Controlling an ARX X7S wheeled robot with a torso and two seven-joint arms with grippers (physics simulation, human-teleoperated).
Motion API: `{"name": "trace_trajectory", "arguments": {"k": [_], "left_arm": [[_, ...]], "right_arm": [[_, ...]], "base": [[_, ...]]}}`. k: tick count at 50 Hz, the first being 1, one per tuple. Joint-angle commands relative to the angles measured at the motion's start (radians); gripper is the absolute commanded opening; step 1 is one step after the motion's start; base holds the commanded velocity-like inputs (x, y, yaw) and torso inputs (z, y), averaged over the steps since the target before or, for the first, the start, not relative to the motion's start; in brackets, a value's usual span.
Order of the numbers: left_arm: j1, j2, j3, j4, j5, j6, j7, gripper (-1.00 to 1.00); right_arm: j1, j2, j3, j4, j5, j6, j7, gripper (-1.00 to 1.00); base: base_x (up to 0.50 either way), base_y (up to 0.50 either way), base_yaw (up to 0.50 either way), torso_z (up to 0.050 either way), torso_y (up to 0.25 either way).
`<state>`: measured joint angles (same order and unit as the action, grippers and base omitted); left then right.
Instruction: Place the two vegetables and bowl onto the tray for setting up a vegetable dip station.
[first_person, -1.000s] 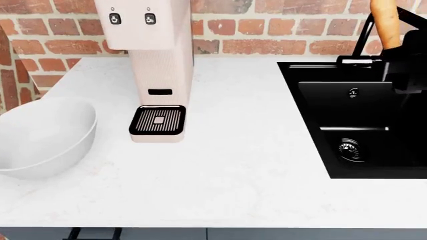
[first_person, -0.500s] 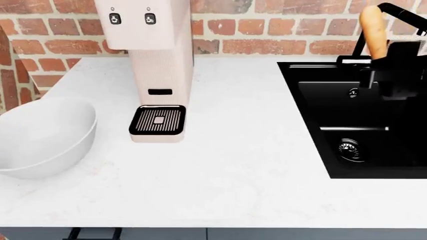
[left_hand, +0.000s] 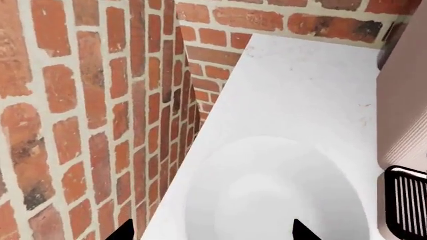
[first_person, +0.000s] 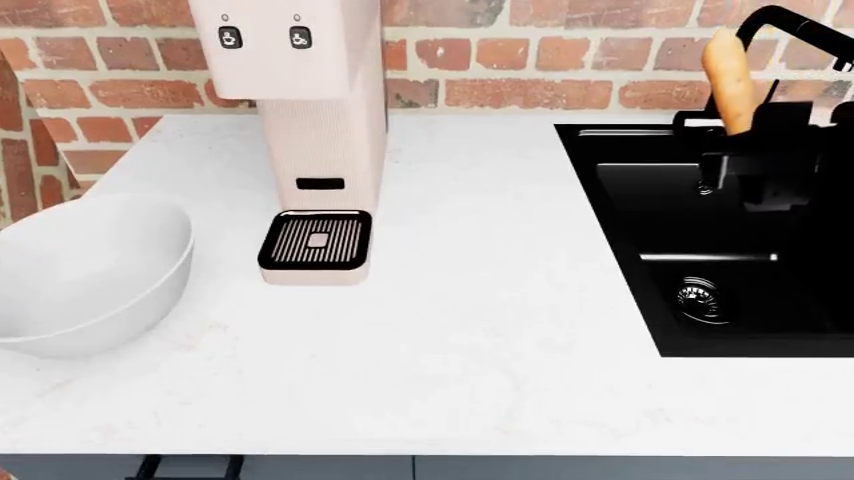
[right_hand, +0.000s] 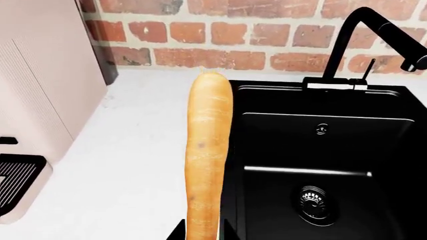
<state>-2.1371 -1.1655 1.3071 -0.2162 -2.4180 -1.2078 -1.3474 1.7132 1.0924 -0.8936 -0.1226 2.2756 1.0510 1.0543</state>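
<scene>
Right jaws clamped on upright carrot (first_person: 730, 80) above black sink (first_person: 694, 300), left jaws spread over bowl (first_person: 87, 275), white surface (first_person: 467, 330), brick wall (first_person: 534, 70).

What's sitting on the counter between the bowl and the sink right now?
In the head view, only the coffee machine stands between the bowl and the sink, set back by the wall; the countertop nearer the front is bare.

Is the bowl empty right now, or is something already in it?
Empty. The bowl stands upright on the counter, and the left wrist view shows only its bare white inside.
</scene>
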Motion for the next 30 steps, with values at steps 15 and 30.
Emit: {"name": "trace_trajectory", "arguments": {"k": [15, 30], "left_arm": [[0.139, 0.043, -0.007, -0.03, 0.067, 0.168, 0.096, 1.0], [0.182, 0.013, -0.007, -0.043, 0.119, 0.24, 0.096, 1.0]], "right_arm": [[-0.016, -0.007, -0.003, 0.013, -0.03, 0.001, -0.025, -1.0], [-0.037, -0.001, -0.003, 0.014, -0.042, -0.009, -0.043, -1.0]], "base": [[0.0, 0.0, 0.0, 0.0, 0.001], [0.0, 0.0, 0.0, 0.0, 0.0]]}}
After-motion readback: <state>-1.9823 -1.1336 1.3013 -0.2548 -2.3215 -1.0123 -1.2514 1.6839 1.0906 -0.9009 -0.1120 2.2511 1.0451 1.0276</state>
